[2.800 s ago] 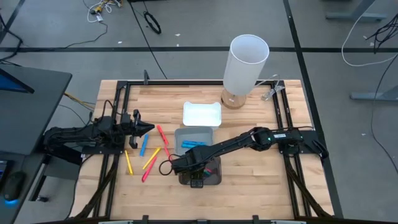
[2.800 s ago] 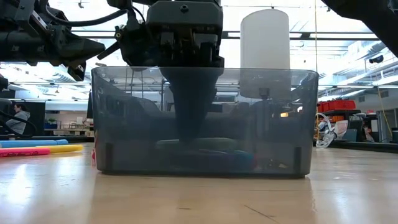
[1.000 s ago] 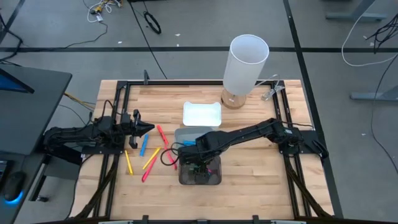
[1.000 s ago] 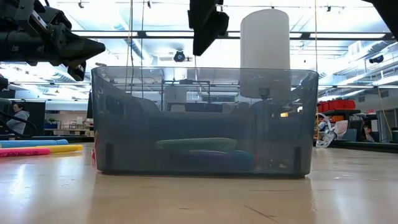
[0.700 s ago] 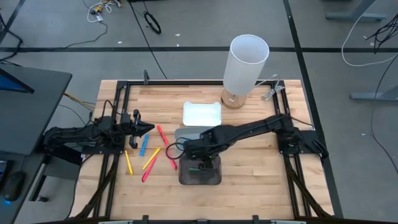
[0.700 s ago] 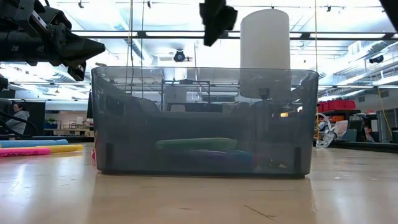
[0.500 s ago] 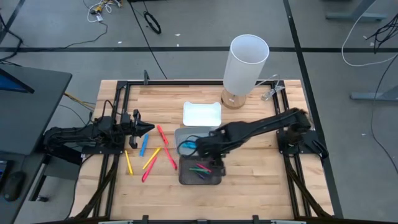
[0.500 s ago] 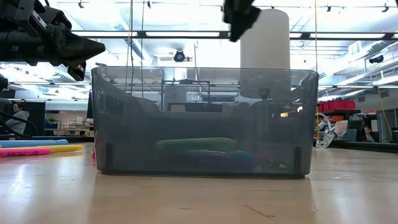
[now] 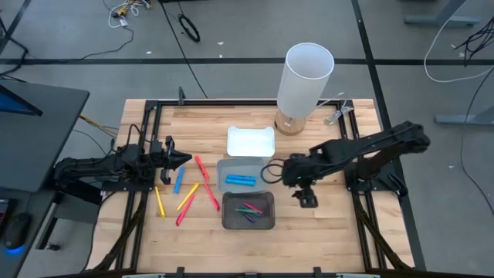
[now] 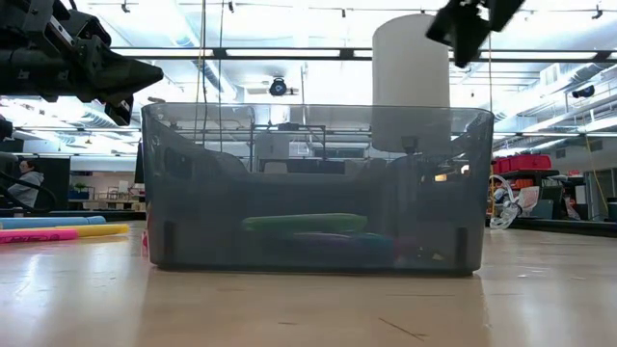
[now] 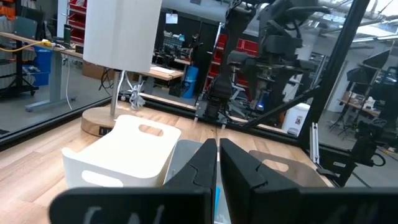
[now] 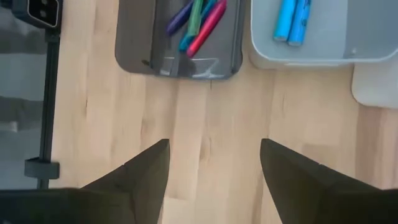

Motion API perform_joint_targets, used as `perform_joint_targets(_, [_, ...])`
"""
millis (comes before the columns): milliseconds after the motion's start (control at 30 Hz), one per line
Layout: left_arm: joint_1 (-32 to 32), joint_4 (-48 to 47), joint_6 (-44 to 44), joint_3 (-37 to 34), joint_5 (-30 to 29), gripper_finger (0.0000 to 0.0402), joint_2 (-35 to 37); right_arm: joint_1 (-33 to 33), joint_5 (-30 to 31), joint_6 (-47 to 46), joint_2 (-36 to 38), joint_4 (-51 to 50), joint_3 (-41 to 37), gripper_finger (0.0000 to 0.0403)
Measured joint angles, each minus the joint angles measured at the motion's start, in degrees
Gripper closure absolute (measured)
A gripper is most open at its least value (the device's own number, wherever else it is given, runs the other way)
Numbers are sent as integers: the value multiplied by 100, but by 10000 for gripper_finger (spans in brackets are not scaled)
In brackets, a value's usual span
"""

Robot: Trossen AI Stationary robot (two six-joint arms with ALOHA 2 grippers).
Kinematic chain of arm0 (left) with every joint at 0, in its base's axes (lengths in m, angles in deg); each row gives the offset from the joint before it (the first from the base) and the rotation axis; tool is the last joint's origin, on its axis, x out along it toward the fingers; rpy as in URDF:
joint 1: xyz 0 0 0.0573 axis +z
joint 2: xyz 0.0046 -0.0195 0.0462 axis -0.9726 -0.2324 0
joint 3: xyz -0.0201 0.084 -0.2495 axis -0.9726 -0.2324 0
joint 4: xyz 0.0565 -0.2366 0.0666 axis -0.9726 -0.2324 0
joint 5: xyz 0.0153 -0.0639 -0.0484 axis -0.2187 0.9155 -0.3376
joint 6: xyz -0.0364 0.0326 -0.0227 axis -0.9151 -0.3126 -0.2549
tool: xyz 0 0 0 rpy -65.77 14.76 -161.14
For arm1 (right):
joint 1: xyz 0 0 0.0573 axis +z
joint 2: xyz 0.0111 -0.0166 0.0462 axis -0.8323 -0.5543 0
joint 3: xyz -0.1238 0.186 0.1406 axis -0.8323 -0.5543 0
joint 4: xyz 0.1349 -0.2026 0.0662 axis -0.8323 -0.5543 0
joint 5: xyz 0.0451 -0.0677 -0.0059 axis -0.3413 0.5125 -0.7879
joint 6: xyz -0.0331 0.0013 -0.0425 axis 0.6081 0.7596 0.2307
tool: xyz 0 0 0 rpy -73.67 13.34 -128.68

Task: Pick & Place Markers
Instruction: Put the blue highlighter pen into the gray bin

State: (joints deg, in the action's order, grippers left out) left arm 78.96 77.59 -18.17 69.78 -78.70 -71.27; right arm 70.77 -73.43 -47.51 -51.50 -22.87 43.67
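Note:
Several markers lie loose on the wood at the left: red (image 9: 199, 166), blue (image 9: 178, 180), yellow (image 9: 160, 201), orange (image 9: 188, 196) and another red (image 9: 211, 195). Green, pink and purple markers (image 12: 198, 22) lie in the dark tray (image 9: 229, 222). Blue markers (image 9: 240, 180) lie in the grey tray (image 9: 230, 165). My right gripper (image 9: 304, 201) hangs open and empty over bare wood, right of the dark tray, its fingers pointing steeply down (image 12: 214, 168). My left gripper (image 9: 185, 160) waits shut at the left, beside the loose markers (image 11: 217, 168).
A white tray (image 9: 251, 141) stands behind the grey one. A tall white cylinder (image 9: 308, 77) on a round wooden base stands at the far edge. A black frame (image 9: 363, 224) runs along the table's sides. Bare wood lies right of the trays.
My right gripper has swung from above the dark tray toward the table's right edge, rising a lot and staying open and empty. The markers in the dark tray, hidden under the arm before, now show from above.

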Motion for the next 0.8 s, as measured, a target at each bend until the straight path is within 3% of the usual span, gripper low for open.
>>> perform_joint_targets(800, [0,-2,-1,0,0,378,0,-15,59,141,3262,4509,-4583,152])
